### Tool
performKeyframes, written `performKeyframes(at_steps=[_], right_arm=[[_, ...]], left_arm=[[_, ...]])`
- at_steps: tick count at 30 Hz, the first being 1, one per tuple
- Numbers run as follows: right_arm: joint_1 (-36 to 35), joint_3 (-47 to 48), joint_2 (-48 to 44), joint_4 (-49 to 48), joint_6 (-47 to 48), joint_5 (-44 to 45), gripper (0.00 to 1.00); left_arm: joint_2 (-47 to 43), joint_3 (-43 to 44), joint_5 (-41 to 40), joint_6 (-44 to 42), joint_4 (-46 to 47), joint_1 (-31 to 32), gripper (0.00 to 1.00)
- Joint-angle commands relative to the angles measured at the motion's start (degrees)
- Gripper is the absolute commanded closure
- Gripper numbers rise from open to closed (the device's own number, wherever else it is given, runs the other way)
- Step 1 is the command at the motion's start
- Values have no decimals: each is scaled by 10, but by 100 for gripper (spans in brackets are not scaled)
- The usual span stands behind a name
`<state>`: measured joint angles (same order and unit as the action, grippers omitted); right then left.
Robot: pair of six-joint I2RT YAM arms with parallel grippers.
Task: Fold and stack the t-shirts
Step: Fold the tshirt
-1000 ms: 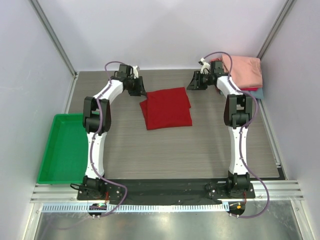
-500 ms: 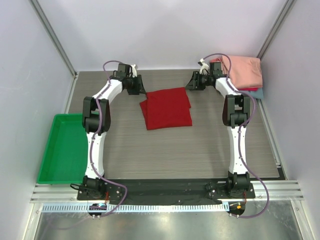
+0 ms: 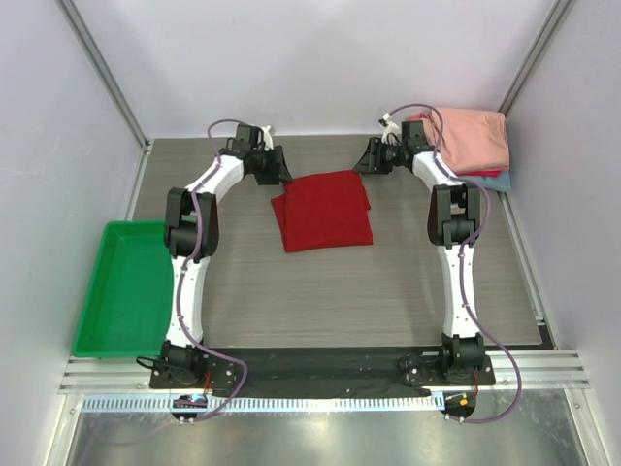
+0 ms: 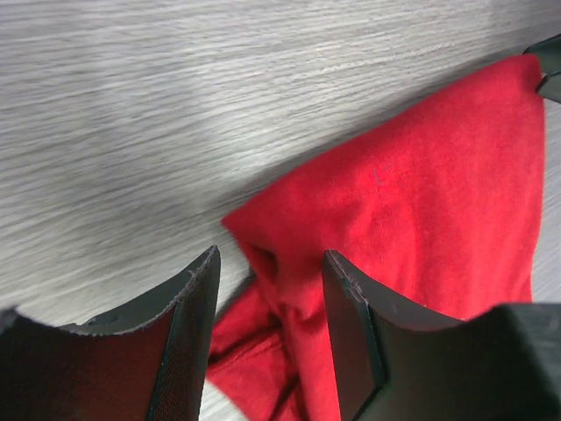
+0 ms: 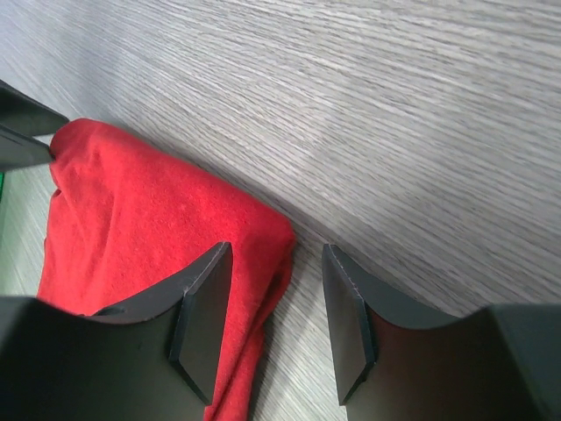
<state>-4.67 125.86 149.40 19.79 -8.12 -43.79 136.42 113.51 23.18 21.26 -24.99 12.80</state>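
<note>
- Now, nearest the arm bases, the green tray [image 3: 124,291] sits at the left edge of the surface [image 3: 340,291], well apart from any cloth and no part of this step.
- Further out, mid-surface, lies the red t-shirt [image 3: 325,209], folded to a rough rectangle. A lower layer pokes out along its left side, so the fold is not neat.
- At the shirt's far-left corner hangs the left gripper [image 4: 270,259]. Its jaws stand open, with the bunched corner in the gap between them and nothing pinched.
- At the far-right corner hangs the right gripper [image 5: 276,252], jaws also open. There the cloth corner lies close to one finger, not centred in the gap.
- Farthest back, in the right corner, is the stack: a salmon-pink t-shirt [image 3: 473,138] on top, with a teal t-shirt [image 3: 497,181] edge showing beneath it.
- By my reading, the step in hand is gripping both far corners, either to move the shirt to the stack or to tidy the fold.
- The risks, as I judge them:
  - The left jaws could catch only the upper layer, and the fold would fall open on lifting.
  - The right jaws could close beside the off-centre corner and take too little cloth, letting it slip.
  - Uneven lifting between the arms would skew the rectangle.
  - A low carry could drag the shirt into the pile and push the salmon-pink one off.
</note>
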Motion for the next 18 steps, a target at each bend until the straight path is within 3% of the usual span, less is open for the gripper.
performKeyframes(at_steps=[1,7,11,18], right_arm=[[-9,9,22,8,-5,10,48],[-10,6,26,4,-8,5,52],[-13,2,29,2,-11,-7,56],[-22,-8,33,-5,-11,-18,66]], left_arm=[[24,26,4,-1,20,7,49],[39,29,-9,-6,16,7,58],[47,38,-22,-6,18,8,71],[80,88,-47,-32,16,7,75]])
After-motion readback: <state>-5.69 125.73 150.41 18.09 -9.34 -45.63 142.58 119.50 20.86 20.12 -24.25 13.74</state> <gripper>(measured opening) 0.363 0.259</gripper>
